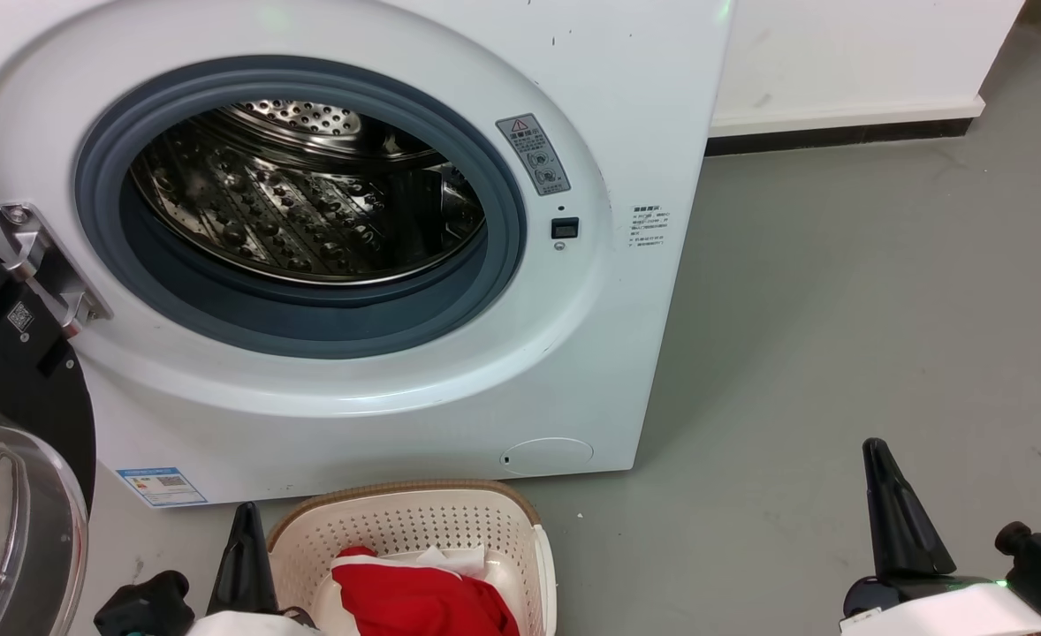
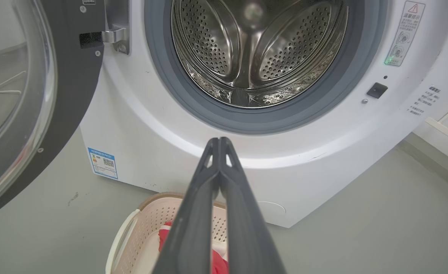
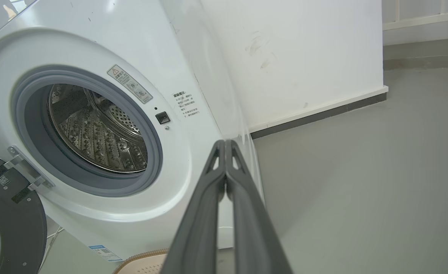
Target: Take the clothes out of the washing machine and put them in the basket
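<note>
Washer with its one door swung wide to the left, hinge side nearest the opening. Inside the round grey seal, the drum has its perforated steel and raised ribs in plain sight.

One basket stands on the grey floor, just on the near side of the washer and below the opening. In it lie the clothes — a heap of red cloth with one white piece at its far edge, close to the basket's far wall. How many red garments make up the heap cannot be told, and the head view's bottom edge cuts off the near part of the basket.

Two grippers are in view. The left gripper hangs at the basket's left rim with its fingers pressed together along their length and nothing between them. It points at the washer's front below the seal. The right gripper is well apart to the right, over the floor, and is likewise clenched on nothing. In its wrist view its tips line up with the washer's right corner.

Two stickers mark the washer's front: a grey warning sticker right of the opening and a blue label at the lower left. A white wall with a dark skirting runs behind, far right.
</note>
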You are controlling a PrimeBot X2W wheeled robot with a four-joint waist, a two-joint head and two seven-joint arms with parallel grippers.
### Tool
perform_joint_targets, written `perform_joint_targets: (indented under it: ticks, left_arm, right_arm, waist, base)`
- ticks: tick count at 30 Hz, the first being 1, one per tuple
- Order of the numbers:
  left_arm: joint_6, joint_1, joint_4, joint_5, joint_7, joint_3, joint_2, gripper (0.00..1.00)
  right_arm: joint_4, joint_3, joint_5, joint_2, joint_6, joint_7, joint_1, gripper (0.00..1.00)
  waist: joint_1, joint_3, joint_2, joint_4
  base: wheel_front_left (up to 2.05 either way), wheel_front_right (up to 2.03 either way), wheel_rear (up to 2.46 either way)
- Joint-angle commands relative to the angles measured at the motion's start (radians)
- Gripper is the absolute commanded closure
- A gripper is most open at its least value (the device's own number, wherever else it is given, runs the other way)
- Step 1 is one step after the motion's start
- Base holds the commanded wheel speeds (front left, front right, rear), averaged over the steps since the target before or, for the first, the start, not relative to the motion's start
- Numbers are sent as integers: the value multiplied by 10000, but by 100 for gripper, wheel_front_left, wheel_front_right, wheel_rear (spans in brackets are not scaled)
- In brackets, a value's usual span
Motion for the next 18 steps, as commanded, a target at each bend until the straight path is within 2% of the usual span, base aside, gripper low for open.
perform_joint_targets:
  ticks: [1,18]
  left_arm:
    - [-96,-295,-67,-446,82,-1,117,100]
    - [-605,-773,348,-3381,640,60,219,100]
  right_arm:
    - [-49,-24,481,-94,0,64,-285,100]
    - [520,-133,3389,-212,-1,610,-732,100]
  waist:
    - [0,-5,0,11]
    - [0,-64,0,141]
  base:
    - [0,0,0]
    - [0,0,0]
